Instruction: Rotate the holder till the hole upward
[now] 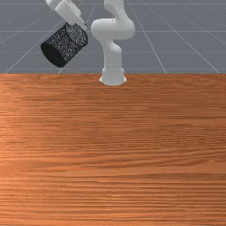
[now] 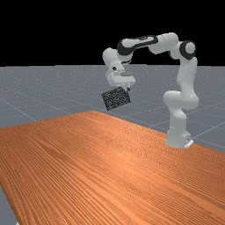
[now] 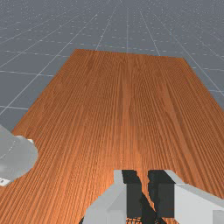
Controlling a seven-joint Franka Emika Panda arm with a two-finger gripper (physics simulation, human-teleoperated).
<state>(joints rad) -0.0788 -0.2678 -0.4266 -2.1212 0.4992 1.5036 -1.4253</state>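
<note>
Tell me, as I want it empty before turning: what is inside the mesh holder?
I make out no contents in the mesh holder; its dark wall covers part of the inside, so I can't be sure.

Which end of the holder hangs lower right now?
The dark end, toward the front view's left, farther from the gripper; the holder's other end sits higher, nearer it.

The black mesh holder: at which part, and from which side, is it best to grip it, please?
I would pinch the holder by its wall near the upper end, coming from above, as my hand does now. It hangs tilted in the air with that end toward the hand, and its round body looks wide, so the wall seems easier to hold.
</note>
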